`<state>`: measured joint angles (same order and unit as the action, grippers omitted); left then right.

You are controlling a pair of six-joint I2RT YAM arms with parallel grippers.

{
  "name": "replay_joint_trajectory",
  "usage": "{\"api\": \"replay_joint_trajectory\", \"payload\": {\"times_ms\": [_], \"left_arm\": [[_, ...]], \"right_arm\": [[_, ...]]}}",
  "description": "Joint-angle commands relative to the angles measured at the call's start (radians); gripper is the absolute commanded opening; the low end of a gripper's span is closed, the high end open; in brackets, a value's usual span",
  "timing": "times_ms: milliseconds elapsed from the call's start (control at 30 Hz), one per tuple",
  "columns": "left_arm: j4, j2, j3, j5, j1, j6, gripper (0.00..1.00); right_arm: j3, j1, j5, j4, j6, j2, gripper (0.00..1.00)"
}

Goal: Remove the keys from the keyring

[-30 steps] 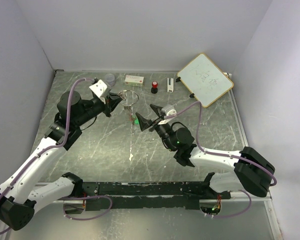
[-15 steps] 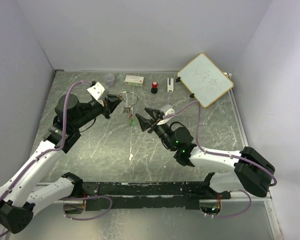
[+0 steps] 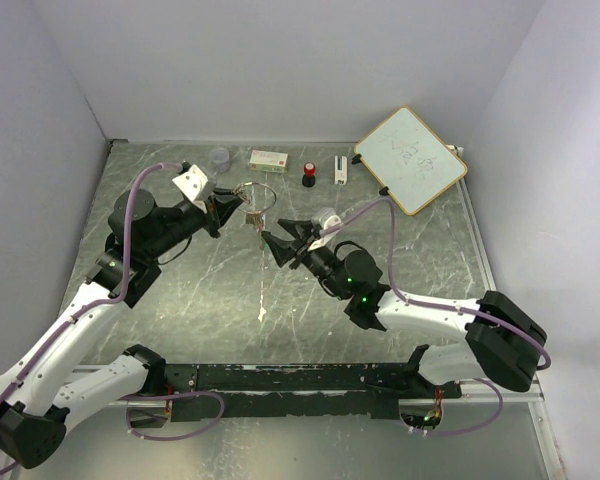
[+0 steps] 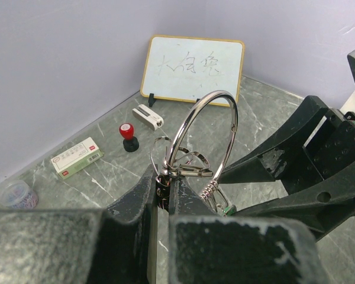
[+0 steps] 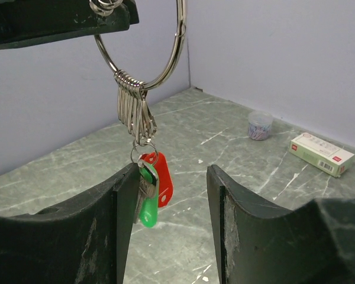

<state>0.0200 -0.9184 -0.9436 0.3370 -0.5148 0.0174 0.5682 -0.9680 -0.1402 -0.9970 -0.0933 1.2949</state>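
Observation:
My left gripper (image 3: pixel 236 204) is shut on the keyring (image 3: pixel 261 192) and holds it up off the table. In the left wrist view the silver ring (image 4: pixel 219 93) stands upright out of the shut gripper (image 4: pixel 164 183). A bunch of small loops (image 5: pixel 133 106) hangs from the ring (image 5: pixel 179 35) in the right wrist view. Below them hang the red key (image 5: pixel 164 180) and the green key (image 5: pixel 147 212). My right gripper (image 5: pixel 173 171) is open, with the keys between its fingers, close to the left one. It also shows in the top view (image 3: pixel 280 240).
Along the back wall stand a clear cup (image 3: pixel 219 156), a green-and-white box (image 3: pixel 268 158), a black knob with a red top (image 3: pixel 308 175) and a small white piece (image 3: pixel 340 168). A whiteboard (image 3: pixel 410 158) leans at the back right.
My right gripper has moved left and forward until its open fingers stand on either side of the hanging keys. My left gripper has shifted slightly, still holding the ring.

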Motion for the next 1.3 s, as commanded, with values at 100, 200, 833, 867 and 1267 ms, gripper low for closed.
{"api": "replay_joint_trajectory", "payload": {"times_ms": [100, 200, 833, 867, 1267], "left_arm": [[0.058, 0.024, 0.006, 0.001, -0.01, -0.016, 0.07], [0.062, 0.029, 0.008, 0.002, -0.01, -0.016, 0.07], [0.072, 0.031, 0.017, 0.005, -0.009, -0.017, 0.07], [0.071, 0.031, 0.017, 0.005, -0.009, -0.017, 0.07], [0.08, 0.032, 0.026, -0.005, -0.009, -0.019, 0.07]], "right_arm": [[0.034, 0.0, 0.031, 0.001, -0.012, 0.025, 0.49], [0.038, 0.0, 0.03, 0.005, -0.014, 0.032, 0.49], [0.073, 0.0, 0.049, 0.012, -0.026, 0.073, 0.35], [0.074, 0.0, 0.05, 0.012, -0.027, 0.075, 0.34], [0.085, 0.0, 0.066, 0.017, -0.04, 0.092, 0.18]]}}
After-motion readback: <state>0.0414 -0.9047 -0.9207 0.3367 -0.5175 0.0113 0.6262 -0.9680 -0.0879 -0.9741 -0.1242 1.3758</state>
